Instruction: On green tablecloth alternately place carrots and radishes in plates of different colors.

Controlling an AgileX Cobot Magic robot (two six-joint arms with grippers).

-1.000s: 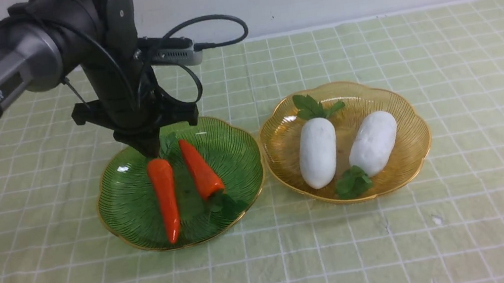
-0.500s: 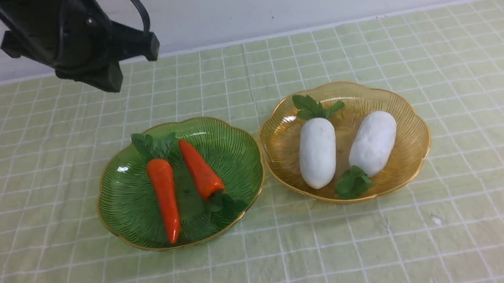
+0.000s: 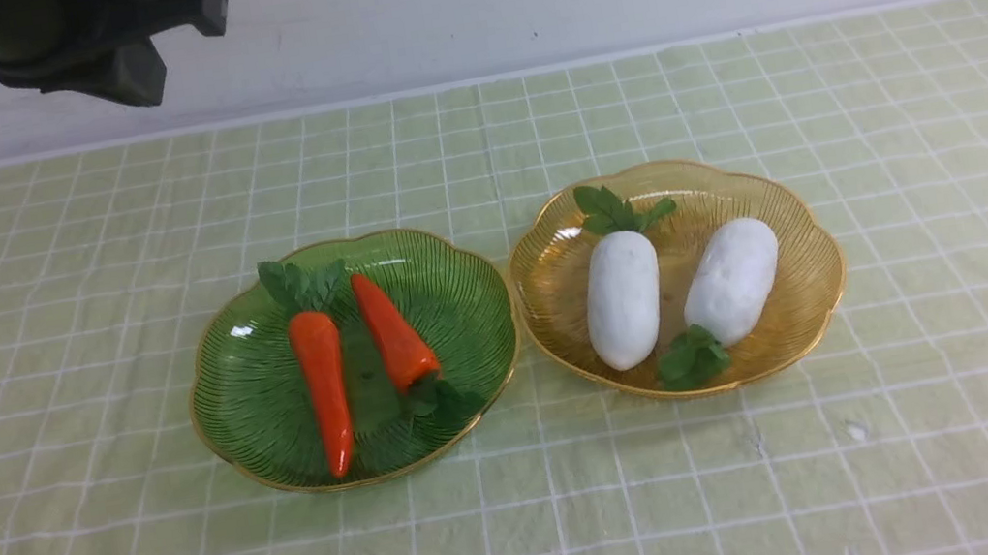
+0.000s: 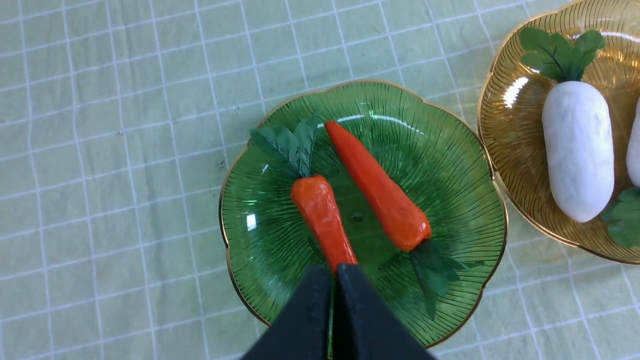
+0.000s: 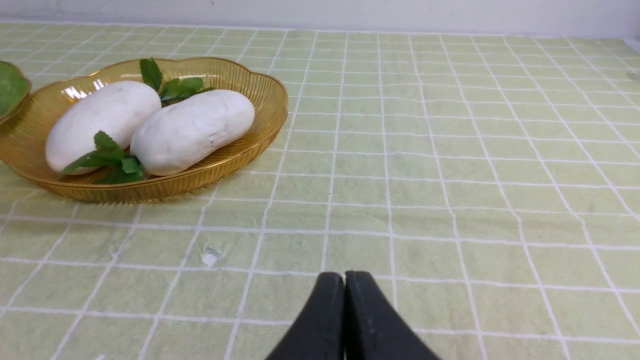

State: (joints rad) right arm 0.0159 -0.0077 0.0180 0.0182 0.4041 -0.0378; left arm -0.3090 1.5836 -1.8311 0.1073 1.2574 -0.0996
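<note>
Counted on one pale yellow-green gridded tablecloth (image 3: 926,154): two translucent ribbed scalloped plates with gold rims, one green (image 3: 247,393) and one amber-yellow (image 3: 802,310). Two glossy orange toy carrots (image 3: 321,382) (image 3: 395,336) in the green. Two plump white toy radishes (image 3: 623,299) (image 3: 733,281) in the amber-yellow.

Bright even light, soft faint shadows, white glare on green plate (image 4: 260,220), sharp focus
</note>
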